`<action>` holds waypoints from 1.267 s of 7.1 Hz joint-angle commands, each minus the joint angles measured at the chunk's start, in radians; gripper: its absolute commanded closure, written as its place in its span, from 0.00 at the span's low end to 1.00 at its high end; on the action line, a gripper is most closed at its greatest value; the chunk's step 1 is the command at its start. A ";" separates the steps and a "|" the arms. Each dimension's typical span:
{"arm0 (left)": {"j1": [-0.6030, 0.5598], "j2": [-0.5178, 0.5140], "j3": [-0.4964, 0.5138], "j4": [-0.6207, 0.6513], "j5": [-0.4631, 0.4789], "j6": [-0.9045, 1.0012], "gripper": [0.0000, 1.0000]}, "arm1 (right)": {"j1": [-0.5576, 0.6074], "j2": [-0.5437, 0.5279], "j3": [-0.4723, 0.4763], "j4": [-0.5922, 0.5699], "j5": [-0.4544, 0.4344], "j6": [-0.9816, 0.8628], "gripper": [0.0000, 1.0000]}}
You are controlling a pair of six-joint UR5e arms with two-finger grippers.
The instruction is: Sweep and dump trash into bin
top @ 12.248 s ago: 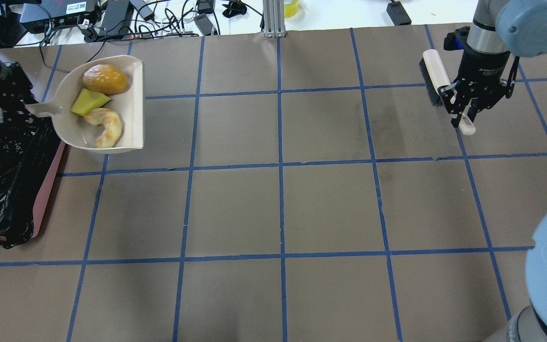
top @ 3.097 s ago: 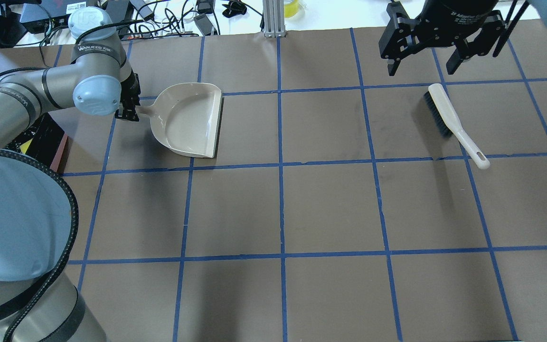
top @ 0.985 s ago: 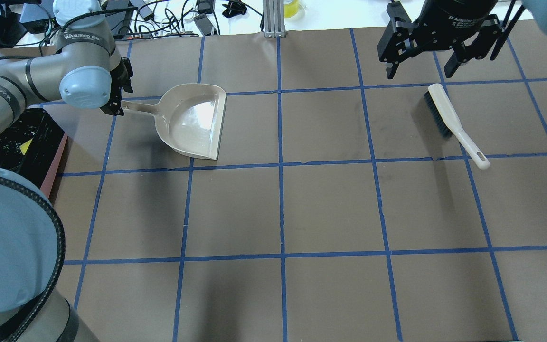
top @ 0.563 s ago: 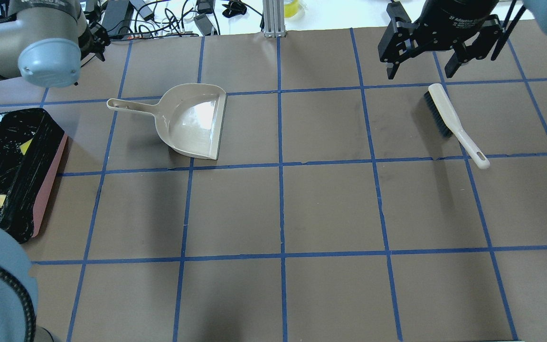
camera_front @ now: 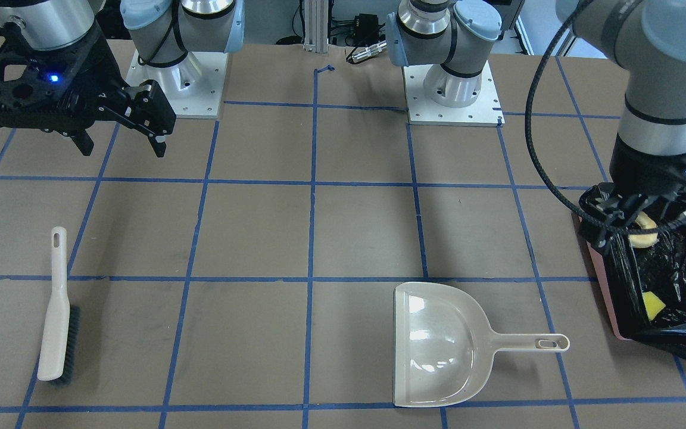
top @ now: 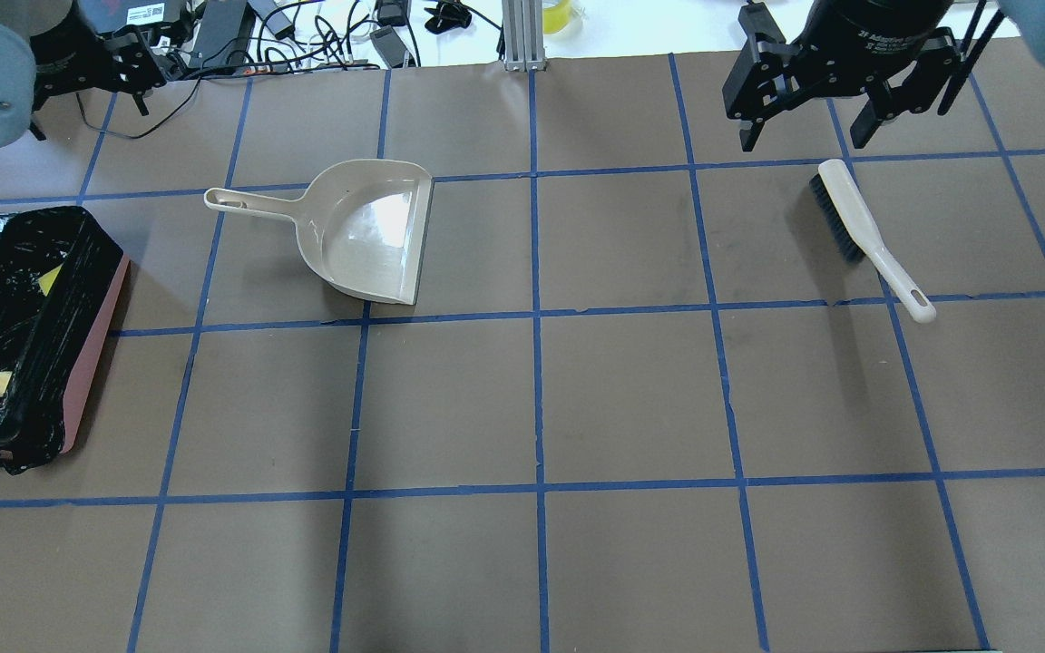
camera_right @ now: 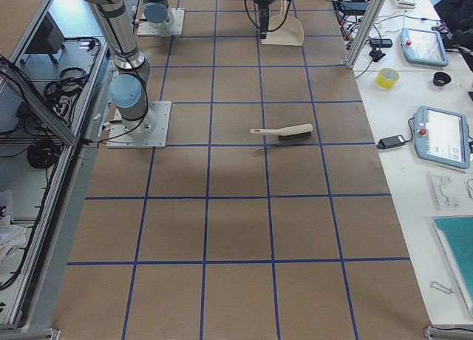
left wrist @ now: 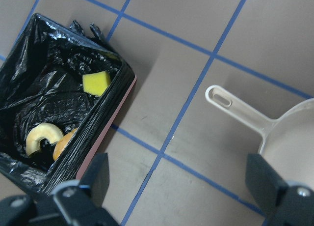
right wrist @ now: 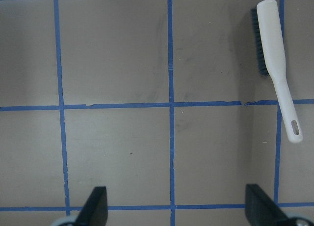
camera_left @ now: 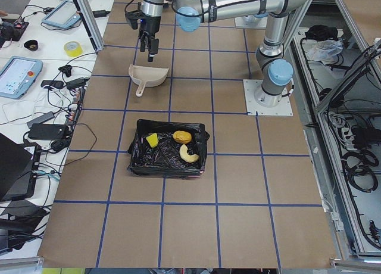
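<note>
Left gripper [left wrist: 179, 186] and right gripper [top: 802, 136] hang spread, empty; a low left-arm pass risks catching the bin [left wrist: 120, 105], spilling trash [left wrist: 95, 83].

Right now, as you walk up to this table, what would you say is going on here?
The sweeping job looks finished. All three trash pieces, the bread roll, the croissant piece and the yellow wedge, lie in the bag-lined bin. The dustpan lies empty on the table and the brush lies well apart from it, neither one held. The left gripper is open and raised near the dustpan; the right gripper is open near the brush.
</note>
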 commanded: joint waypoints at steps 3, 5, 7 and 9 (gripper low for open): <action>-0.017 0.067 -0.009 -0.209 -0.146 0.040 0.00 | -0.005 0.000 0.003 0.000 0.001 0.000 0.00; -0.057 0.070 -0.037 -0.206 -0.143 0.037 0.00 | -0.005 0.000 0.003 0.000 0.001 0.000 0.00; -0.156 0.099 -0.077 -0.249 -0.183 0.031 0.00 | -0.005 0.000 0.005 0.000 0.002 0.000 0.00; -0.192 0.118 -0.059 -0.267 -0.269 0.144 0.00 | -0.005 0.000 0.005 0.000 0.001 0.000 0.00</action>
